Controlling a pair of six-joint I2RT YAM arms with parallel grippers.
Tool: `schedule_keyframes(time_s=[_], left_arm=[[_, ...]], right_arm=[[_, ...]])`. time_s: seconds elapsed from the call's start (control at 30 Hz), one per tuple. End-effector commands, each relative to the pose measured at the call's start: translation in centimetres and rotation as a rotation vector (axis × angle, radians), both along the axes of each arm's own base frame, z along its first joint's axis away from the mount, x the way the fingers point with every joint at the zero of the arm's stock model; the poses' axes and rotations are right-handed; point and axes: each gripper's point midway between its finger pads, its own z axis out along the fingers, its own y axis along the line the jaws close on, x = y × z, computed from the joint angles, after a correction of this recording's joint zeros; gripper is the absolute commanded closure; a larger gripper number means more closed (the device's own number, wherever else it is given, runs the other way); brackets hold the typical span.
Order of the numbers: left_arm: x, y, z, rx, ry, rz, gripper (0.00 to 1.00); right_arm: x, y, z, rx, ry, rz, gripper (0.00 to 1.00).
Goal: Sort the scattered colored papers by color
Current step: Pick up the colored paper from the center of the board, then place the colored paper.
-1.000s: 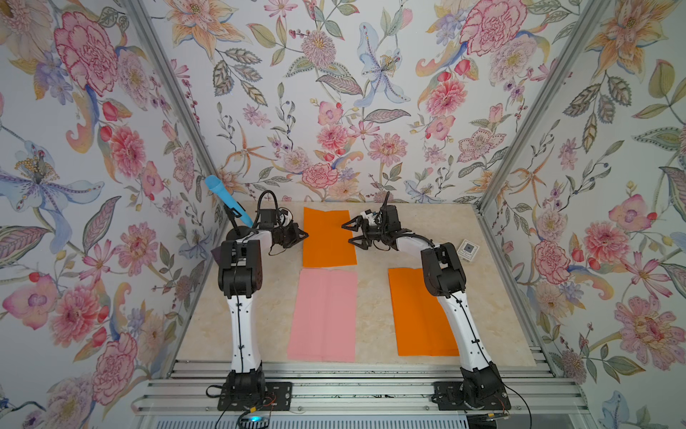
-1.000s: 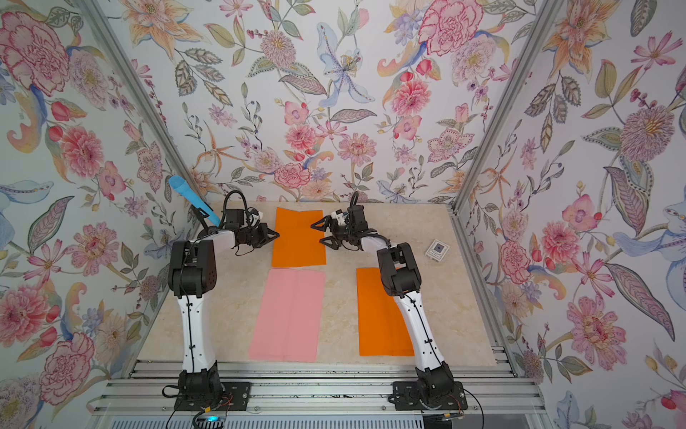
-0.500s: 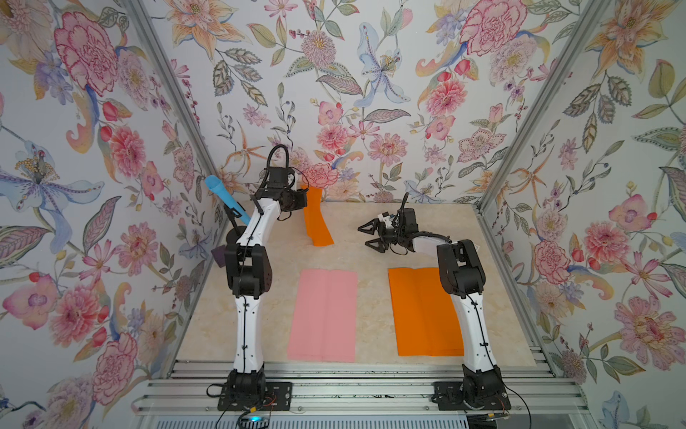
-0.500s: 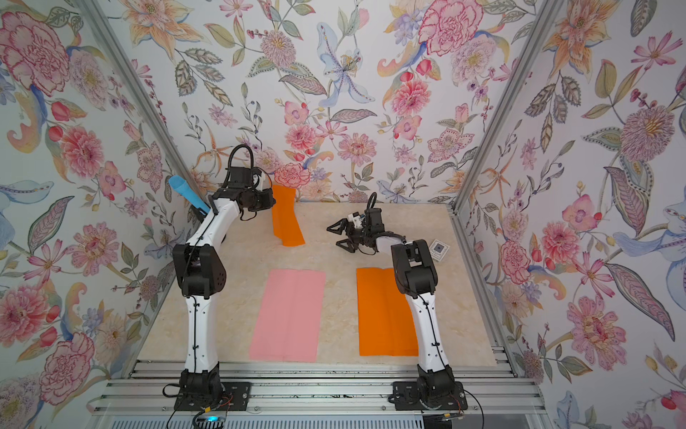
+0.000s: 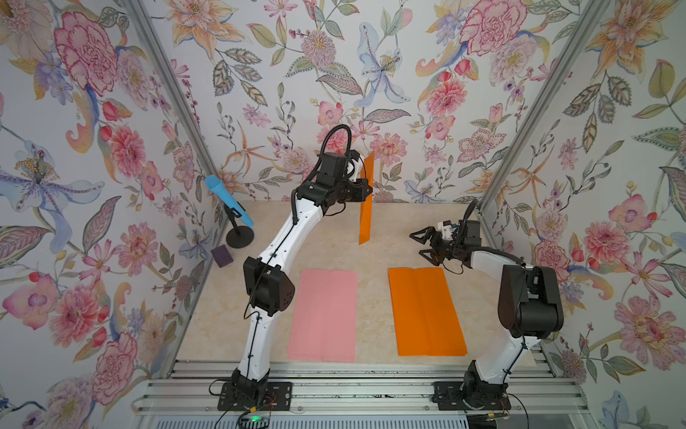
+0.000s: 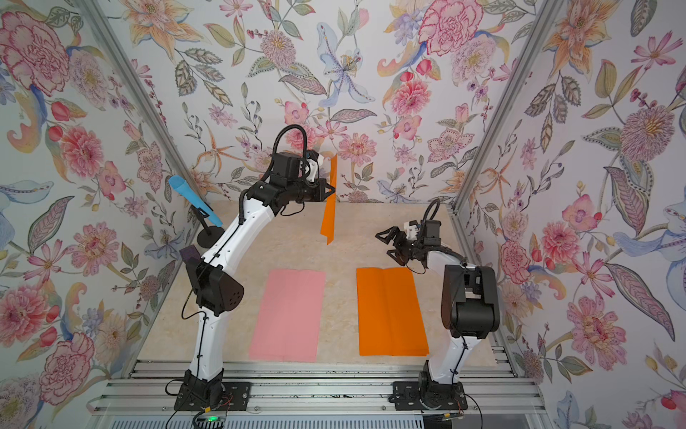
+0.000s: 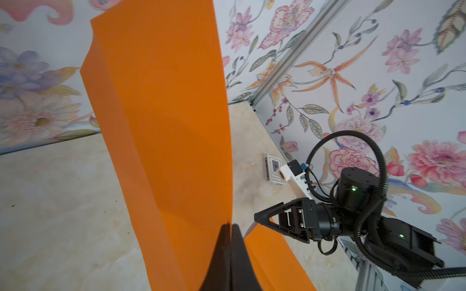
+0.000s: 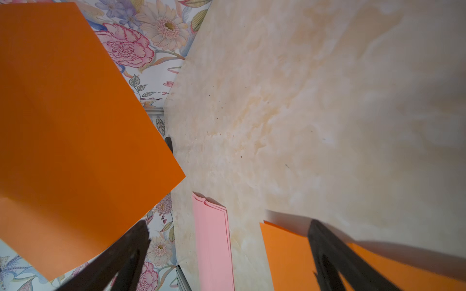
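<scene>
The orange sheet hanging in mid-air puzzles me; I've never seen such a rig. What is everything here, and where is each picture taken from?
Two robot arms stand at a table. Two pictures look down from overhead; the other two come from a camera on each arm's wrist. The left gripper is shut on the hanging orange sheet, lifted up. The right gripper is open and empty. Lying flat: a pink sheet and a second orange sheet. A small purple block sits by a side wall.

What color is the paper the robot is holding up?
Bright orange. The lifted paper, pinched by the left gripper, shows best in the left wrist view.
</scene>
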Motion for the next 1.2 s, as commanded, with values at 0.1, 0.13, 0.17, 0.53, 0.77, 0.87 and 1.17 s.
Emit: schedule_keyframes(time_s=[0.1,0.13,0.17,0.53,0.77,0.87,1.17], left_arm=[[-9.0,-8.8,7.9,-0.269,-0.054,-0.193,1.00],[-10.7,-10.1,8.5,-0.315,-0.054,-0.231,1.00],[-11.9,-10.8,9.2,-0.353,-0.057,-0.250,1.00],[-20.7,-6.3,0.7,-0.721,0.070,-0.095,1.00],[-22.7,-10.6,-11.7,-0.770,0.267,-0.070,1.00],[-22.8,-12.1,-16.3,-0.744,0.374,-0.035,1.00],[-22.9,-11.8,-20.6,-0.535,0.379,0.034,1.00]], right_arm=[[-5.3,-6.9,1.2,0.004,0.014,-0.181,0.00],[-6.0,-7.5,1.8,-0.004,0.005,-0.195,0.00],[-6.6,-7.8,2.3,-0.022,0.007,-0.201,0.00],[-12.6,-13.5,3.5,-0.109,0.039,-0.479,0.00],[-14.1,-15.1,2.4,-0.112,0.059,-0.566,0.00],[-14.3,-14.5,1.9,-0.096,0.068,-0.534,0.00],[-14.7,-13.4,0.7,-0.122,0.074,-0.474,0.00]])
